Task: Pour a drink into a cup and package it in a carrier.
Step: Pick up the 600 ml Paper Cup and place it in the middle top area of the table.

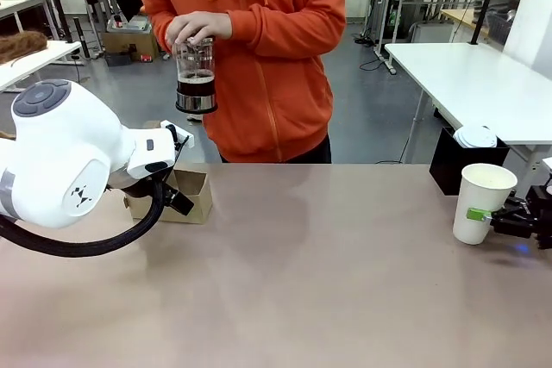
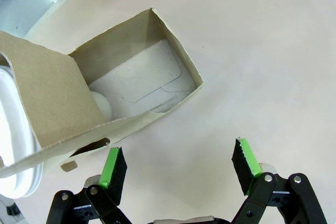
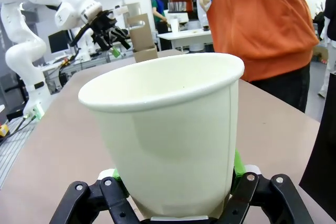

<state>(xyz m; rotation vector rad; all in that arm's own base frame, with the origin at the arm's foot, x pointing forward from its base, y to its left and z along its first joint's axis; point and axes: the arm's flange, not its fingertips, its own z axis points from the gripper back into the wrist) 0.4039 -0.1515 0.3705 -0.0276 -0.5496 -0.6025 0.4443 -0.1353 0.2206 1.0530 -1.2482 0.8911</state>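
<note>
**Shared bench: cup clamped on the right, coffee well apart at the far side**

Pale pinkish-brown bench (image 1: 302, 299) fills the foreground of a bright workshop, with white tables behind. A person in an orange hoodie (image 1: 267, 66) stands at the far side, left of centre. Both hands (image 1: 197, 28) hold a clear glass carafe (image 1: 196, 75) upright at chest height, above the bench. Its lower part holds the dark brown drink (image 1: 196, 86).

At the bench's right edge stands a white paper cup (image 1: 481, 200), upright, with its mouth open to the ceiling. The right jaws are clamped on its lower wall, one green pad on each side. The pour turns on this gap: the carafe is far to the left of the cup and higher, across the bench. The person's hands are the ones on the carafe, and the right arm is the one on the cup.

At the left, the brown cardboard carrier (image 2: 142, 72) sits on the bench. The left jaws stand wide apart and empty, poised above the bench just beside the carrier's near corner. One open compartment faces them. Something white and rounded shows beyond the carrier's upright panel; I cannot tell what it is.

No brand, label or writing can be read on the cup, carrier or carafe.
</note>
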